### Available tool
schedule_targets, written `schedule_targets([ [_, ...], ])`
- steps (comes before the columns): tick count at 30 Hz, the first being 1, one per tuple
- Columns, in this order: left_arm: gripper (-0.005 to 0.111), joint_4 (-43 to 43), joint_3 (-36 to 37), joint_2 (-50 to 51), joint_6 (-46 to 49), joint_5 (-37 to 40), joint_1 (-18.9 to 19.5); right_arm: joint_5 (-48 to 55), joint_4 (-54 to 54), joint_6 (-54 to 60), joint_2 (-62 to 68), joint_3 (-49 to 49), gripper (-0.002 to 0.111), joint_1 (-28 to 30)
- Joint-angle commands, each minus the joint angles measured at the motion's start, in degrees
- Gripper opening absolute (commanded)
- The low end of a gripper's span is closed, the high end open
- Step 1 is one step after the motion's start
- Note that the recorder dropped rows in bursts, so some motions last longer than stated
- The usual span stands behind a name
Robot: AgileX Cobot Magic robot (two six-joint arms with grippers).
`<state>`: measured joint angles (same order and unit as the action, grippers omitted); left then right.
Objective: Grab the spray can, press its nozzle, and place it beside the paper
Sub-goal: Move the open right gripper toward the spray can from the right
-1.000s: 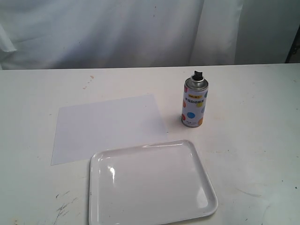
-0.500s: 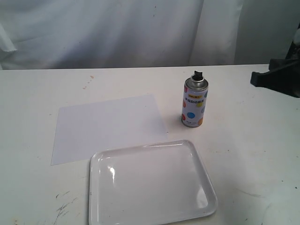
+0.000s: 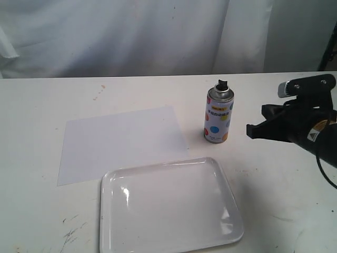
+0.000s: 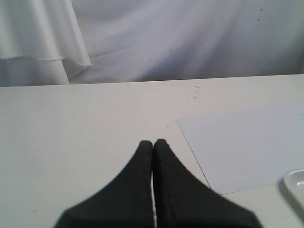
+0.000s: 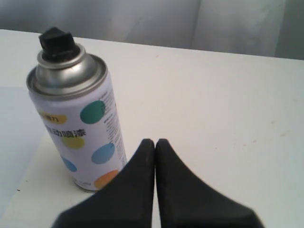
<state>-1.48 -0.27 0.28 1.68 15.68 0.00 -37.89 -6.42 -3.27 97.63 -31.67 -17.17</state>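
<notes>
Your right end effector is clenched on nothing, its two black fingers pressed tip to tip. In the exterior view it hangs low, level with the lower half of the spray can, near it but apart, with bare desk between them. Coming in from the side looks deliberate. A grip round the body would leave the nozzle free for pressing. You will have to spread the fingers first, since shut like this they can only nudge the can.

Your left end effector is clenched and empty too. It sits over the desk near a corner of the paper and does not show in the exterior view. My guess is that it is parked clear of the work.

The can stands upright on the desk, just right of the paper and behind the far right corner of the white tray. Up close the can is white with teal, blue, yellow and orange dots, a yellow label strip and a silver domed top. The small black nozzle sits on top; which way its outlet faces is too small to tell.
</notes>
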Motion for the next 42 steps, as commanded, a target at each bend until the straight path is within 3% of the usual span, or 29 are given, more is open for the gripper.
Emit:
schedule_targets([
  [1, 0.0, 0.2, 0.3, -0.3, 0.3, -0.5, 0.0, -4.1, -0.9, -0.3, 3.7, 0.5, 0.0, -0.1],
  [13, 0.0, 0.2, 0.3, -0.3, 0.1, -0.5, 0.0, -7.5, 1.2, -1.8, 4.7, 0.3, 0.0, -0.1],
  [17, 0.0, 0.2, 0.3, -0.3, 0.1, -0.5, 0.0, -7.5, -5.8, -1.2, 4.7, 0.0, 0.002, -0.1],
  [19, 0.0, 0.2, 0.3, -0.3, 0.3, -0.5, 0.0, -7.5, -10.7, -2.3, 4.7, -0.4, 0.013, -0.1],
  [24, 0.0, 0.2, 0.3, -0.3, 0.3, -0.5, 0.0, -7.7, -11.4, -6.0, 4.7, -0.6, 0.068, -0.1],
  [26, 0.0, 0.2, 0.3, -0.3, 0.3, -0.5, 0.0, -8.0, -11.3, -8.3, 4.7, -0.6, 0.078, -0.1],
  [42, 0.0, 0.2, 0.3, -0.3, 0.3, -0.5, 0.0, -3.6, -15.7, -8.5, 10.0, -8.3, 0.079, -2.6],
])
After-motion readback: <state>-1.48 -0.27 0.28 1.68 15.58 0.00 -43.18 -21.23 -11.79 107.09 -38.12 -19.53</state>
